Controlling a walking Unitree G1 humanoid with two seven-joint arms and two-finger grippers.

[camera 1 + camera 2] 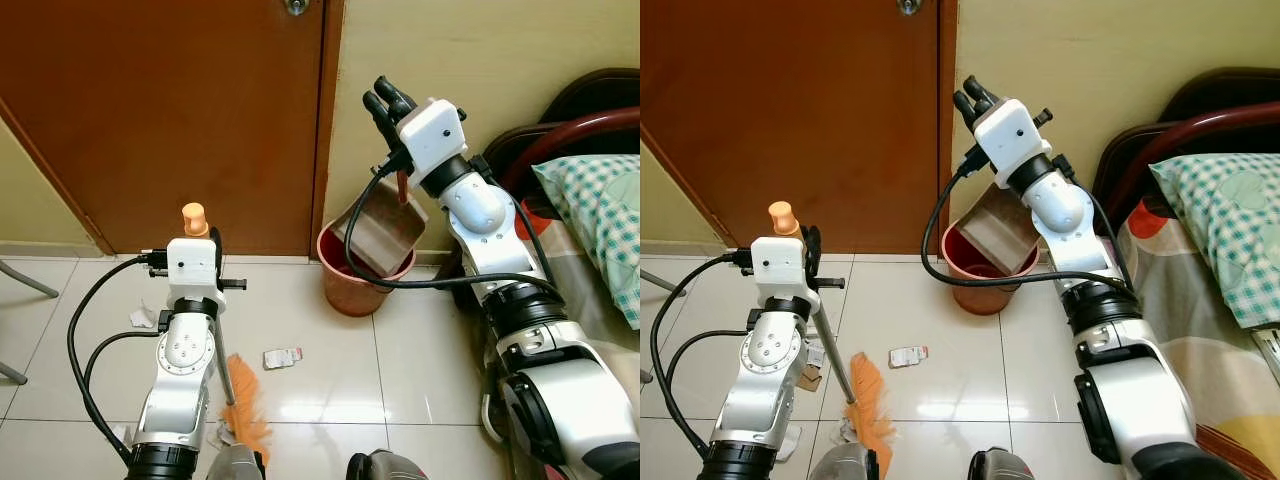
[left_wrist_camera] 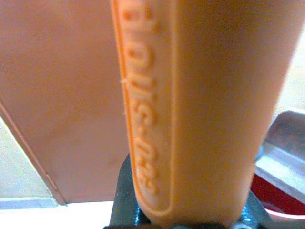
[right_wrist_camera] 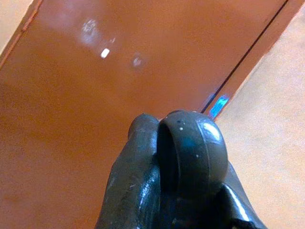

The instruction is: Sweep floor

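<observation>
- Left gripper point(image 1: 205, 238) closed around orange broom handle point(image 1: 194, 219), near the handle's top; handle point(image 2: 209, 109) seen close up in left wrist view.
- Broom bristles point(image 1: 246, 405) rest on tiled floor point(image 1: 320, 370), beside a paper scrap point(image 1: 282, 357).
- Right gripper point(image 1: 387, 103) raised high by wall, fingers point(image 3: 190, 152) pressed together, holding nothing.
- Dustpan point(image 1: 381, 235) tilted over red bin point(image 1: 352, 288) beside brown door point(image 1: 180, 110).
</observation>
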